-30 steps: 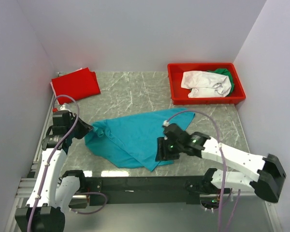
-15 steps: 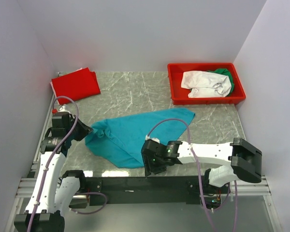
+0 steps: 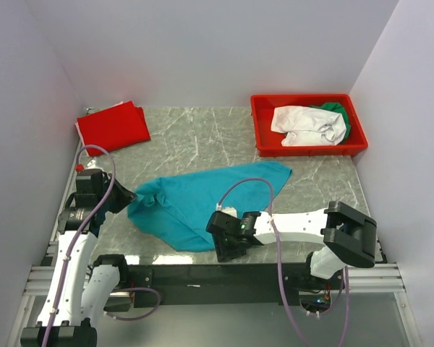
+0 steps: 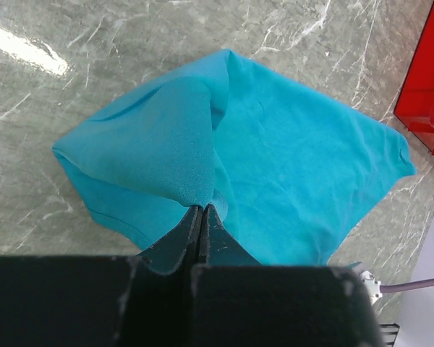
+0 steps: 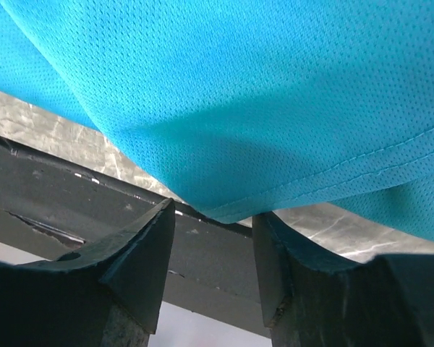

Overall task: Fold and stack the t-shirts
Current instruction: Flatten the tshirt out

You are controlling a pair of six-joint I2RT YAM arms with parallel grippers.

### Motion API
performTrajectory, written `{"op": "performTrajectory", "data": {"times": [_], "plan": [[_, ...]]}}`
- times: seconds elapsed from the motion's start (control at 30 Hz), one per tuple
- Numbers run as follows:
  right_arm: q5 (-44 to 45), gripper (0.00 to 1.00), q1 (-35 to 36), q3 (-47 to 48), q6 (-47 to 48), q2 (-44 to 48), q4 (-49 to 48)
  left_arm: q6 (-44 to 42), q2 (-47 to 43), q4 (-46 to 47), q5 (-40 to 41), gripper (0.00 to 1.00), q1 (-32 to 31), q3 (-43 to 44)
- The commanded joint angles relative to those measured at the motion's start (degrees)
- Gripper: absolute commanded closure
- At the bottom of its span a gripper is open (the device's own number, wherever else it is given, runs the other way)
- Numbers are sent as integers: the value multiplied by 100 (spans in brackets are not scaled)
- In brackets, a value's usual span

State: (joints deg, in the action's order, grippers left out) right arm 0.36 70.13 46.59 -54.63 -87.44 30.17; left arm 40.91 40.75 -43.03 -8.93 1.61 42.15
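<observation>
Pale walls (image 3: 202,50) close in your grey marbled desk (image 3: 195,137) on three sides. At the far-left corner a red t-shirt (image 3: 113,126) lies folded flat, well apart from everything else.

Along the left edge, about halfway down, your left gripper (image 3: 128,196) is clamped on a bunched fold of the teal t-shirt (image 3: 202,199). In the left wrist view that gripper (image 4: 202,211) has its jaws pressed together with no gap, and the teal t-shirt (image 4: 289,159) rises in a ridge straight out of the dark fingertips (image 4: 186,235).

From that pinch the teal t-shirt spreads rightward across the middle of the desk, rumpled on its left side and flatter on its right. One corner points toward the far-right corner and its lower hem lies close to the near edge.

At that near hem sits your right gripper (image 3: 226,253), low over the desk's near edge. The right wrist view shows this gripper (image 5: 213,238) with its jaws apart. The teal hem (image 5: 289,195) droops just above the gap and is not squeezed between them. A black rail (image 5: 65,191) runs along the near edge behind the fingers.

At the far-right corner stands a red bin (image 3: 311,150). A crumpled white t-shirt (image 3: 307,124) lies inside it, with a green t-shirt (image 3: 336,110) tucked behind it against the bin's far-right side.
</observation>
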Motion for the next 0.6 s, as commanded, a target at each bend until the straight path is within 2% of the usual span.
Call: {"op": "performTrajectory", "data": {"times": [0.0,0.27,0.33,0.37,0.43,0.47,0.57], "plan": [[342,46,-34,78,-65,-89,-152,-162,-50,-31,111,99,-46,276],[623,55,-87,166,-188,-238,-73,-188,-67,-48,207,100,-90,259],[684,63,-131,166,-241,-265,-64,-214,-59,-57,233,100,-134,294],[693,71,-148,140,-250,-265,-56,-223,-50,-66,260,100,-134,302],[711,80,-218,114,-285,-239,-38,-250,-41,-66,295,100,-125,329],[720,89,-245,96,-294,-186,14,-250,-41,-74,321,100,-134,338],[833,97,-307,218,-311,112,417,-285,-15,-92,392,100,-134,408]]}}
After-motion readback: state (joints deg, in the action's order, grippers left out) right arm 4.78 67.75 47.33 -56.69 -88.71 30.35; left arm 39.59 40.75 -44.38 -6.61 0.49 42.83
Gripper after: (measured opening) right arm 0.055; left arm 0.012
